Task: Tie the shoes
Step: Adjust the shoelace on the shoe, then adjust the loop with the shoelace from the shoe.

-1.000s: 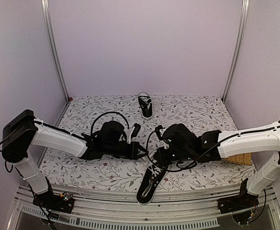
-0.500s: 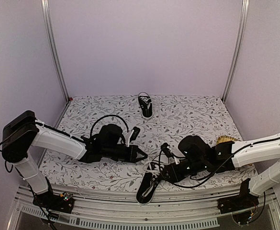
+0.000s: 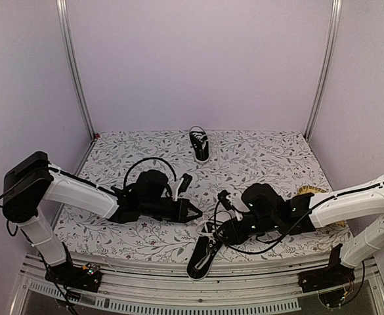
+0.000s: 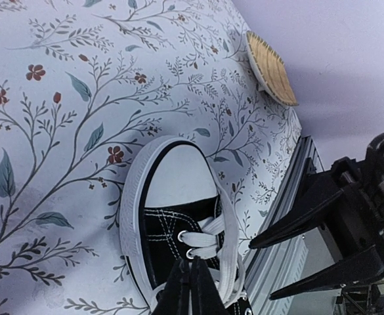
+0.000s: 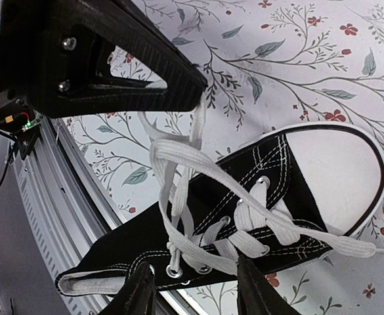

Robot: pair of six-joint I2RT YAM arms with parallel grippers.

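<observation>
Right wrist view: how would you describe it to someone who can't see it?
A small black sneaker with a white toe cap lies on a floral tablecloth, its white lace running up to the closed tip of the left gripper. The right gripper stands open just over the laced eyelets.

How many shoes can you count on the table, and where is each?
2. The far shoe sits at the back middle of the table. The near shoe lies at the front edge, middle. The left arm and right arm hide part of the table.
</observation>
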